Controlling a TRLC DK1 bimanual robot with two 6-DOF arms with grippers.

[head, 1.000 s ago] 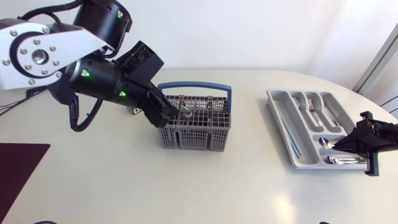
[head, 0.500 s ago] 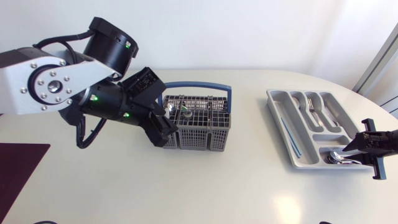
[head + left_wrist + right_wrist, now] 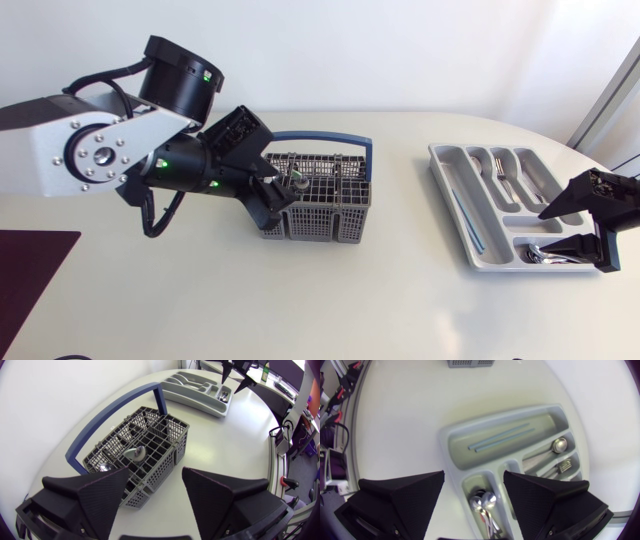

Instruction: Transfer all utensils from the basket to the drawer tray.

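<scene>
Grey basket [image 3: 162, 460] with blue handle [image 3: 112, 407] sits on the bench [image 3: 215, 435] just ahead of the left hand [image 3: 155, 485]. Two utensils [image 3: 134, 453] with rounded metal ends stick up from the basket's cells. Left hand fingers apart, gripping nothing. Drawer tray [image 3: 451, 435] lies under the right hand [image 3: 474, 480], fingers wide apart, empty. Spoons [image 3: 484, 502] are piled in the compartment between its fingers. Two thin blue sticks [image 3: 502, 437] are in the long compartment ahead, and a spoon [image 3: 559, 445] and a fork [image 3: 563, 466] in the slots off to one side.
</scene>
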